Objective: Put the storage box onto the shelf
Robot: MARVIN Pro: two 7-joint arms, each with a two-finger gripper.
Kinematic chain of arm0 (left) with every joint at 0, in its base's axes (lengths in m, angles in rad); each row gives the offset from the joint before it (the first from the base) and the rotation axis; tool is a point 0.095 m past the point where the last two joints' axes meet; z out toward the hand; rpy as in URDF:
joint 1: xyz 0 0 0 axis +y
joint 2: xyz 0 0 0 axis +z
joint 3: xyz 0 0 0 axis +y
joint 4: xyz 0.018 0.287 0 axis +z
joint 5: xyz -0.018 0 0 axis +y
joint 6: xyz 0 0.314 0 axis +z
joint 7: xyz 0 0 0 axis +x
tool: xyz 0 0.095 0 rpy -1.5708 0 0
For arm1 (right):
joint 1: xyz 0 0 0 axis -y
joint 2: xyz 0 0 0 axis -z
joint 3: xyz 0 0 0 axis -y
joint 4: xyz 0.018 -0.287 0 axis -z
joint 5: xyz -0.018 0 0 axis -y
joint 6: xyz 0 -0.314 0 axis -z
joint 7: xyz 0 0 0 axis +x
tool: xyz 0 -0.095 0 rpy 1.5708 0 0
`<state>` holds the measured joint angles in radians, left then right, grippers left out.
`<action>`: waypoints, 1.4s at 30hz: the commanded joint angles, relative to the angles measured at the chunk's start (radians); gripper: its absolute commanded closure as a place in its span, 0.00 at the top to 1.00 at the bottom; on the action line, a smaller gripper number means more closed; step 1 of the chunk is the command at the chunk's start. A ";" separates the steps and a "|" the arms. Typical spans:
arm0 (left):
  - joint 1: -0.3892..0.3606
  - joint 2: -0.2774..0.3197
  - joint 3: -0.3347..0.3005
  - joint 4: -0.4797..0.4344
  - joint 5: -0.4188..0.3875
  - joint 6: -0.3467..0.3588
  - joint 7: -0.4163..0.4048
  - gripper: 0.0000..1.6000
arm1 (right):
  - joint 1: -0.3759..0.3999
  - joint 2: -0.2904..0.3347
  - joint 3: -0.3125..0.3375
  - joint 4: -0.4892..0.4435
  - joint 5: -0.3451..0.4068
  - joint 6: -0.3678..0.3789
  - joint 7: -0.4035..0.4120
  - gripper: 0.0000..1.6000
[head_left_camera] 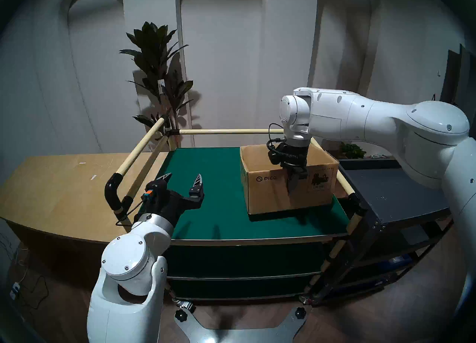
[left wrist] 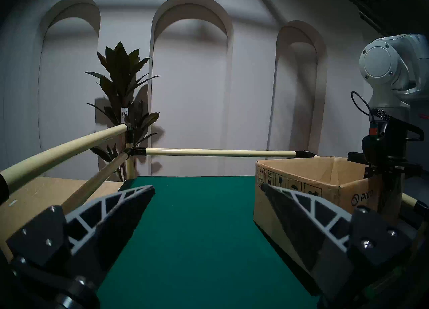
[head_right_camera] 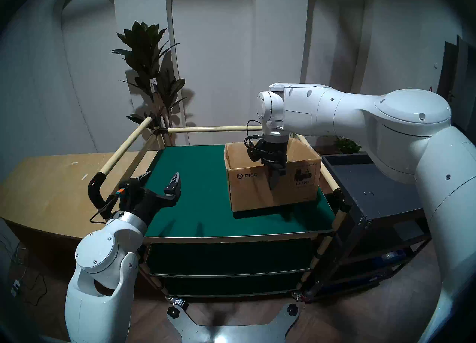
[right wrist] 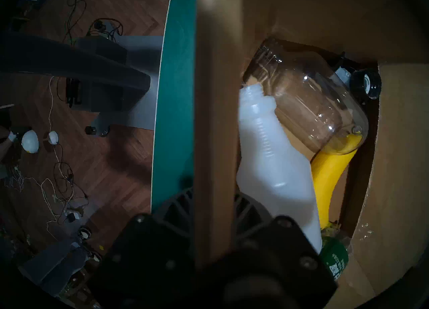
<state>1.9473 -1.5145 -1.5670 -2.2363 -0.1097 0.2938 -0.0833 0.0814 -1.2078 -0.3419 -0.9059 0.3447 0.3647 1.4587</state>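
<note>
Head view — corrugated storage box (head_left_camera: 268, 190), seemingly pincer-clamped (head_left_camera: 293, 180).

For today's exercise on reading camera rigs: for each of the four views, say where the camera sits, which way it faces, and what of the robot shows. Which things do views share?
Head stereo left: high, looking down at the shelf; both arms, left gripper, right gripper.
Head stereo right: nearly the same, shifted slightly.
Left wrist: low above the green board, facing the wall; own fingers spread.
Right wrist: looking straight down the storage box wall; own fingers straddle it.
Shared: storage box and shelf in all four.
</note>
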 commanded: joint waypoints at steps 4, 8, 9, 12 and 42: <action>-0.003 0.002 -0.001 -0.023 -0.001 -0.003 -0.002 1.00 | -0.001 0.043 0.002 -0.049 0.012 0.043 -0.013 0.00; -0.003 0.002 -0.001 -0.023 -0.001 -0.003 -0.002 1.00 | -0.003 0.052 -0.003 -0.068 0.014 0.061 -0.017 0.00; -0.003 0.002 -0.001 -0.023 -0.001 -0.003 -0.002 1.00 | -0.006 0.054 -0.002 -0.069 0.015 0.064 -0.018 0.00; -0.003 0.002 -0.001 -0.023 -0.001 -0.003 -0.002 1.00 | -0.008 0.062 -0.005 -0.079 0.016 0.077 -0.029 0.00; -0.003 0.002 -0.001 -0.023 -0.001 -0.003 -0.002 1.00 | -0.021 0.085 -0.040 -0.157 0.045 0.117 -0.077 0.00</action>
<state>1.9473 -1.5145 -1.5670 -2.2367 -0.1097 0.2938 -0.0833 0.0726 -1.1265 -0.3767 -1.0616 0.3789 0.4680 1.3644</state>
